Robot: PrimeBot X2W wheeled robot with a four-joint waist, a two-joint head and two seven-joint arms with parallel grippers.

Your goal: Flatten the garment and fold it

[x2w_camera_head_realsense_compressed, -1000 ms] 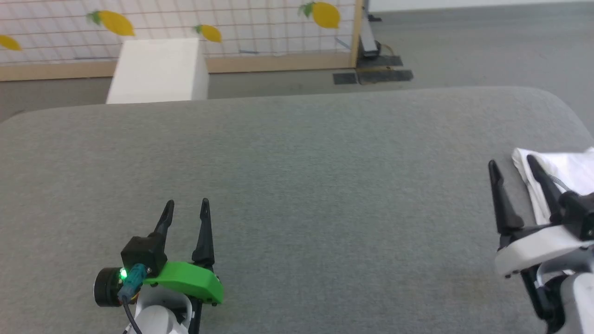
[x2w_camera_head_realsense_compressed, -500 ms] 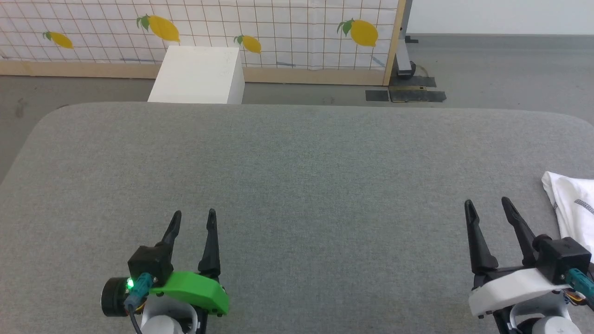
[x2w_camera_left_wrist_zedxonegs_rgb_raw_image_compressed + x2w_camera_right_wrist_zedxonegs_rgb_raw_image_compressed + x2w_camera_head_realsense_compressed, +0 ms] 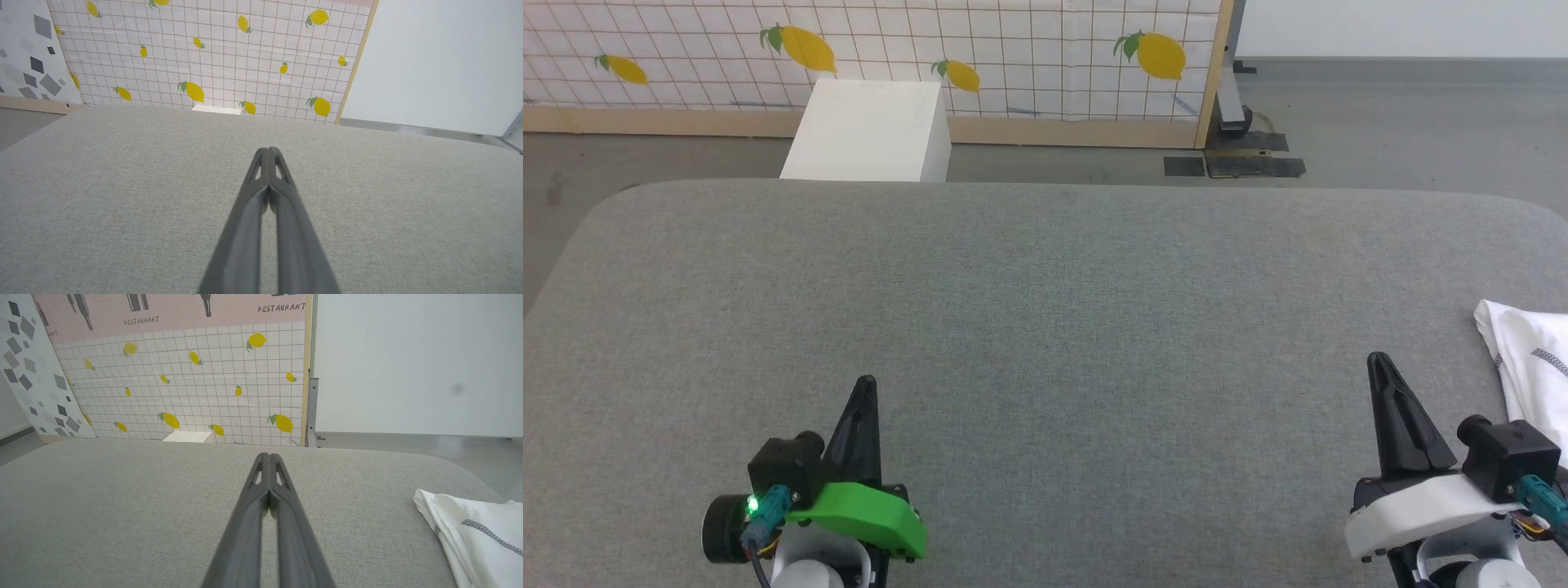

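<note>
Grey woven fabric covers the rounded table (image 3: 1045, 286); beyond it stand a white box (image 3: 866, 131) and a lemon-print tiled panel (image 3: 1029, 57). The garment (image 3: 1529, 367) lies right of the right gripper (image 3: 1378, 361), apart from it, one corner pointing away. The frame edge cuts it off, hiding its long axis. The left gripper (image 3: 866, 384) and the right each have fingers pressed together, holding nothing.

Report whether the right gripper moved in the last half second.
Yes, only by shutting: right gripper sits just as far left of the garment, fingers now together.
</note>
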